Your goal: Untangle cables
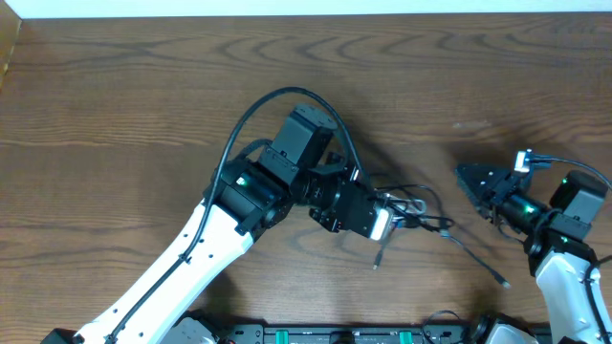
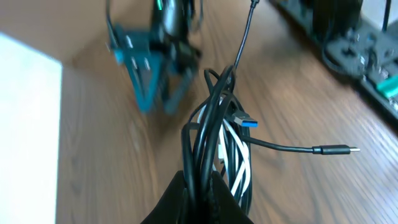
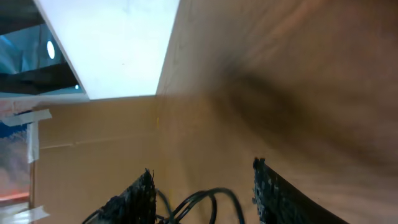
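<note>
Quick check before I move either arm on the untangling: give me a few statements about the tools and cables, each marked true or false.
1. The left tool is shut on the cable bundle. True.
2. The right tool also grips the bundle. False: it is open and apart from the cables, to their right in the overhead view.
3. A white cord runs among the black ones. True.
4. The blue-tipped plug sits in a socket. False: it sticks out free beside the bundle.
</note>
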Available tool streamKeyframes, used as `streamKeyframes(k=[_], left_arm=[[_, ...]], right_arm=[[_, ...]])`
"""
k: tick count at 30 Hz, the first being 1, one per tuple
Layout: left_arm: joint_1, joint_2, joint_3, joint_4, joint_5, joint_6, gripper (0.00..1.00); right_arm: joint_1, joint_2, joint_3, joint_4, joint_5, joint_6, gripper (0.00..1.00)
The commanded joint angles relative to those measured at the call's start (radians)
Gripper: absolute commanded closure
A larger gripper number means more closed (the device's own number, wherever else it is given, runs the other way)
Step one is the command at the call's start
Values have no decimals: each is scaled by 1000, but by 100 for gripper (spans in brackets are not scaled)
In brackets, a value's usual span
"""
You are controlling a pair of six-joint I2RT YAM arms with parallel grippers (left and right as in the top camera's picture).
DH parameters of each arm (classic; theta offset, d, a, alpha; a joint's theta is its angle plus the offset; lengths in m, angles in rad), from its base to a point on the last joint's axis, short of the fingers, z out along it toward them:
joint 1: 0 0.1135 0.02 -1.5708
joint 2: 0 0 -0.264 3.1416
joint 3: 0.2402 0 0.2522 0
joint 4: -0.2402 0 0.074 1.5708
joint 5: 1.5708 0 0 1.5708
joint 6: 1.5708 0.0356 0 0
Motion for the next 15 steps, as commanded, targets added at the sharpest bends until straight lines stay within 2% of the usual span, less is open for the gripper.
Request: streamKeyframes(k=[1,11,15], left_arm=[[3,-3,0,40,171,-3,93],[2,-3,0,68,249,-3,93],[3,-3,0,68,239,-3,93]], right_arm=[[44,0,8,-8,-3,78,51],[156,0,8,25,0,245,50],[174,0,8,37,0,264,51]])
